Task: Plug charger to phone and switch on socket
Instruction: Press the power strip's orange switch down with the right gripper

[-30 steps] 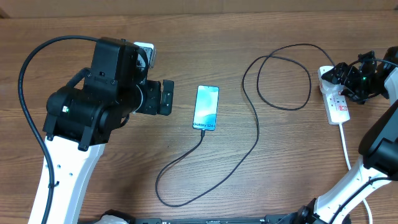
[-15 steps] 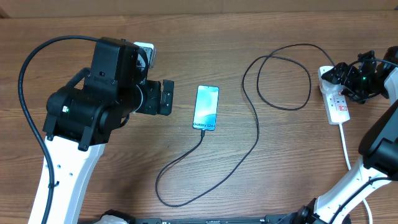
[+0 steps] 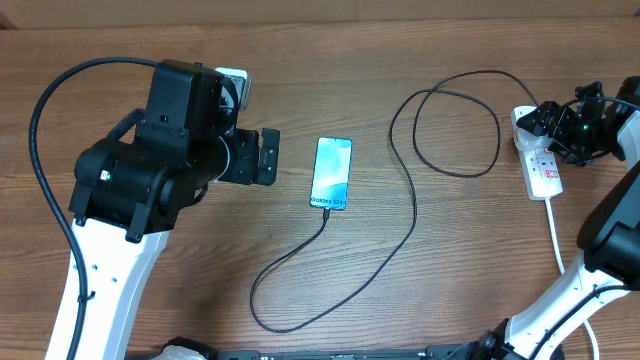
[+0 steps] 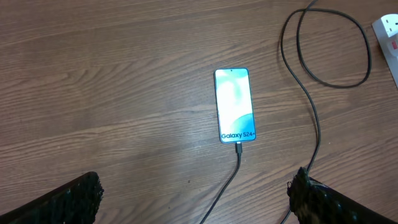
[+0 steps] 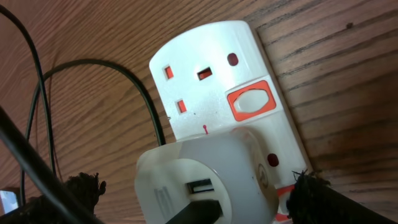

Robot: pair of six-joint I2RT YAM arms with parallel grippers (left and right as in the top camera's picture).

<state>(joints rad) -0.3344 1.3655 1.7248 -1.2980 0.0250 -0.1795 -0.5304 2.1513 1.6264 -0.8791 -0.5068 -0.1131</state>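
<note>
Black charger (image 4: 238,151) tip sits in phone (image 4: 235,104) bottom edge; phone lies flat on tabletop (image 4: 124,93), ahead of and between left fingers (image 4: 74,199), well apart, so plug-in step looks done. Both sets spread wide, holding nothing; right fingers (image 5: 317,193) straddle white adapter (image 5: 205,168) on socket (image 5: 211,74). Remaining, I'd judge: switch-on; can't tell on/off state.

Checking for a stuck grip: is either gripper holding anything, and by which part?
Nothing is held: the left gripper is open beside the phone, the right gripper open over the socket.
</note>
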